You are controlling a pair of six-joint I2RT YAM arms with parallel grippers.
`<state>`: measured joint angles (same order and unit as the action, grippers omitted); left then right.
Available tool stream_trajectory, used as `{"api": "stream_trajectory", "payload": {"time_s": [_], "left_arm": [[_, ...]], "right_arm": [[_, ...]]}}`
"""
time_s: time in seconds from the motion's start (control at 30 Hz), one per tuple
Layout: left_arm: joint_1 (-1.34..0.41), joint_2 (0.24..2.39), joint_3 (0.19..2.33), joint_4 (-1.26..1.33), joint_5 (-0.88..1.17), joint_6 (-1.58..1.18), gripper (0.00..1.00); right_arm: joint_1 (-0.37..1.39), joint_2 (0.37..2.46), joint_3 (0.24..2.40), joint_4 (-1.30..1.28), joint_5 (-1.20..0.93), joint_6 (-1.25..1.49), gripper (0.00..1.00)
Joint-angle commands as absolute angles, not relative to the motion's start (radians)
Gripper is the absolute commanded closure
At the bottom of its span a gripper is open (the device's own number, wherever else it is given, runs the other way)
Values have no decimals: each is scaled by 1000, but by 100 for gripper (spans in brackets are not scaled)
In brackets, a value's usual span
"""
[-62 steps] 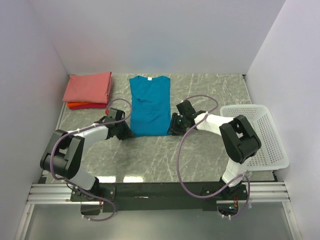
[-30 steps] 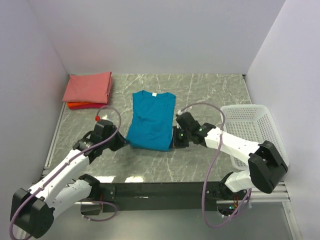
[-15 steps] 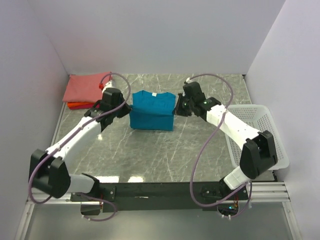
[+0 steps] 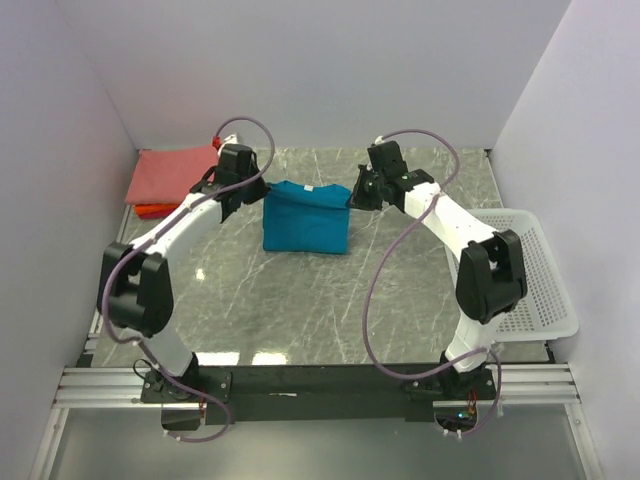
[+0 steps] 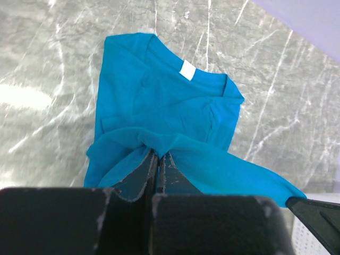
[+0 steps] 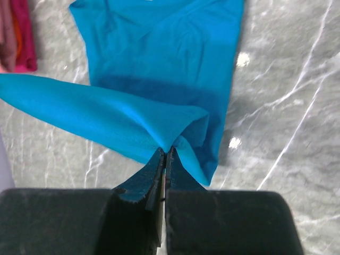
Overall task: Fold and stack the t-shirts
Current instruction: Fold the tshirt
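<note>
Left hand [image 5: 158,156]: fingers pressed together, pinching a bunched hem corner of the teal t-shirt [image 4: 305,220]; cloth spills off both sides of the tips.
Right hand [image 6: 164,154]: also pressed together, pinching the other hem corner; a taut ridge of cloth runs from it toward the stack side.
Teal t-shirt: on the table [image 4: 330,310], near the folded stack [image 4: 175,175] on its basket side, not touching it. The lower half is carried up over the upper half. The white neck label [image 5: 186,70] is uncovered.
Folded stack: salmon-pink shirt on top, orange-red edge showing beneath.
Basket [image 4: 530,270]: well apart from the stack, beyond the teal shirt.
Step, as judged: the halving fold, with the hem not yet laid down at the collar.
Risk, skew: if one hand lets go or lowers before the other, the hem would land crooked.
Risk, bunching: both corners are gathered into small pinches, so they may drop as lumps.
Risk, dragging: carrying on toward the stack could pull the whole shirt along the table and undo the fold.
</note>
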<state>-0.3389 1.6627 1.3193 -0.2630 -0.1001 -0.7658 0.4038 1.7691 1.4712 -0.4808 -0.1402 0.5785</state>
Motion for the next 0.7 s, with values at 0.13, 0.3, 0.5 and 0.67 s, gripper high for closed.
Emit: {"api": "stream_trajectory", "payload": {"time_s": [0.13, 0.3, 0.5, 0.67], "left_arm": [[-307, 1836, 1480, -207, -43, -712, 100], [-284, 1988, 1612, -250, -11, -719, 100], [-241, 2127, 1797, -339, 54, -744, 52], [-239, 2076, 1744, -316, 61, -706, 1]], "right_arm": [[354, 1881, 1578, -451, -95, 577, 100], [327, 1985, 1652, -414, -144, 566, 96], [259, 2178, 1877, -386, -303, 497, 53], [252, 2140, 1835, -385, -336, 443, 43]]}}
